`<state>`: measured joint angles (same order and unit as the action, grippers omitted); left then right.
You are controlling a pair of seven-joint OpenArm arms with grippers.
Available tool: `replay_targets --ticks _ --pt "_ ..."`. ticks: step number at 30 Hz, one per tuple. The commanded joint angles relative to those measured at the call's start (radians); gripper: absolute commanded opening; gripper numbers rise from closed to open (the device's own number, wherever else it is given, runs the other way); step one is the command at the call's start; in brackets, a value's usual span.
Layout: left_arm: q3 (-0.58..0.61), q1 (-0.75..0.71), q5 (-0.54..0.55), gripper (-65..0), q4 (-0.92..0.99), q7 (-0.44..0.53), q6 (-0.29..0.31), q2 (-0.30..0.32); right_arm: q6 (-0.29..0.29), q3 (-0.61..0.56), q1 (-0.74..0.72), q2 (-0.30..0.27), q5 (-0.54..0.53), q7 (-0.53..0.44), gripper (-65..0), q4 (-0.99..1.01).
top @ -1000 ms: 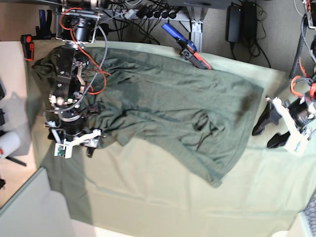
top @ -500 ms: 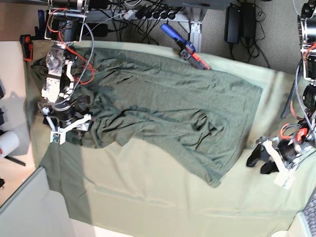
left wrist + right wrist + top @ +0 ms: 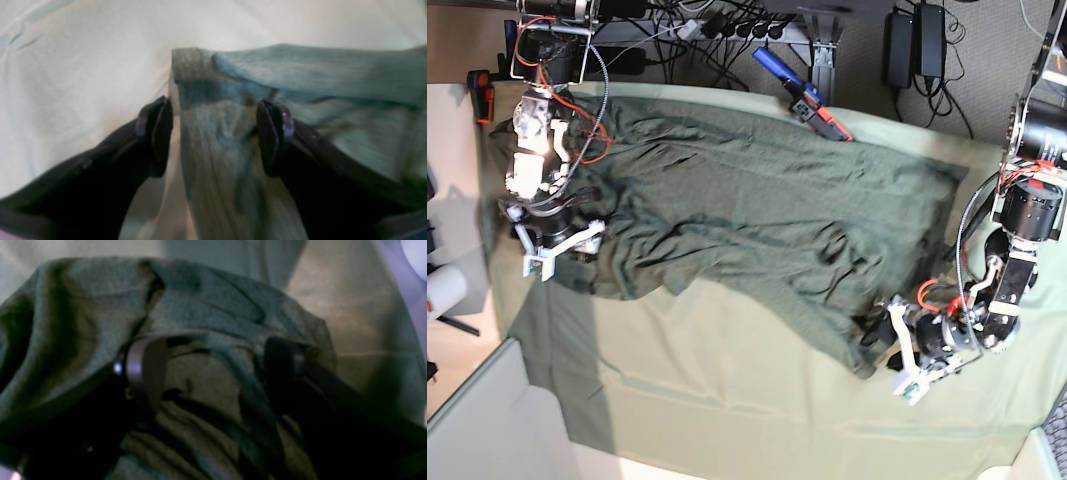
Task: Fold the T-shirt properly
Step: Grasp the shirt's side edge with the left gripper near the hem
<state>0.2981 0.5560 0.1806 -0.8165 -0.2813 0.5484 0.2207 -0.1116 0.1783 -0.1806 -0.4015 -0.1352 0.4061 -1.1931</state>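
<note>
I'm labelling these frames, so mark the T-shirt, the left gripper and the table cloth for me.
T-shirt (image 3: 767, 215): base view, middle of its body.
left gripper (image 3: 213, 133): left wrist view, gap between its open fingertips.
table cloth (image 3: 727, 400): base view, bare front part.

- A light-green table cloth (image 3: 727, 400) covers the table.
- The T-shirt (image 3: 767, 220) lies spread and wrinkled directly on it, one corner between the left gripper's (image 3: 883, 350) spread jaws, a bunched fold between the right gripper's (image 3: 567, 262).
</note>
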Motion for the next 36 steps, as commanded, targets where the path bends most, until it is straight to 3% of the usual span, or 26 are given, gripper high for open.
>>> replay_targets --ticks 1,3,10,15,19,23,29,36 --pt "0.014 0.048 -0.002 -22.5 0.022 0.059 -0.027 -0.003 0.003 0.006 -0.021 -0.019 -0.004 -0.008 -20.9 -0.015" --pt "0.055 0.068 -0.049 -22.5 0.085 0.125 -0.048 -0.015 0.003 0.006 -0.021 -0.019 -0.004 0.008 -20.9 -0.015" --pt "0.158 0.115 -0.066 -22.5 0.172 0.148 -0.145 -0.044 0.003 0.006 -0.021 -0.019 -0.004 0.021 -20.9 -0.015" --pt "0.158 0.125 -0.067 -22.5 0.172 0.142 -0.143 -0.043 0.003 0.006 -0.021 -0.019 -0.004 0.022 -20.9 -0.015" --pt "0.158 0.121 -0.067 -22.8 0.172 0.122 -0.088 -0.05 0.005 0.006 -0.021 -0.019 -0.003 0.021 -20.9 -0.015" --pt "0.158 0.12 -0.066 -23.1 0.172 0.12 -0.088 -0.058 0.049 0.039 -0.022 -0.019 0.013 0.02 -20.9 -0.014" --pt "0.158 0.119 -0.066 -23.1 0.172 0.119 -0.088 -0.057 0.049 0.123 -0.027 -0.022 0.006 0.001 -20.9 -0.014" --pt "0.158 0.119 -0.066 -23.1 0.172 0.107 -0.088 -0.057 0.048 0.13 -0.036 -0.062 -0.03 -0.016 -20.9 -0.008"
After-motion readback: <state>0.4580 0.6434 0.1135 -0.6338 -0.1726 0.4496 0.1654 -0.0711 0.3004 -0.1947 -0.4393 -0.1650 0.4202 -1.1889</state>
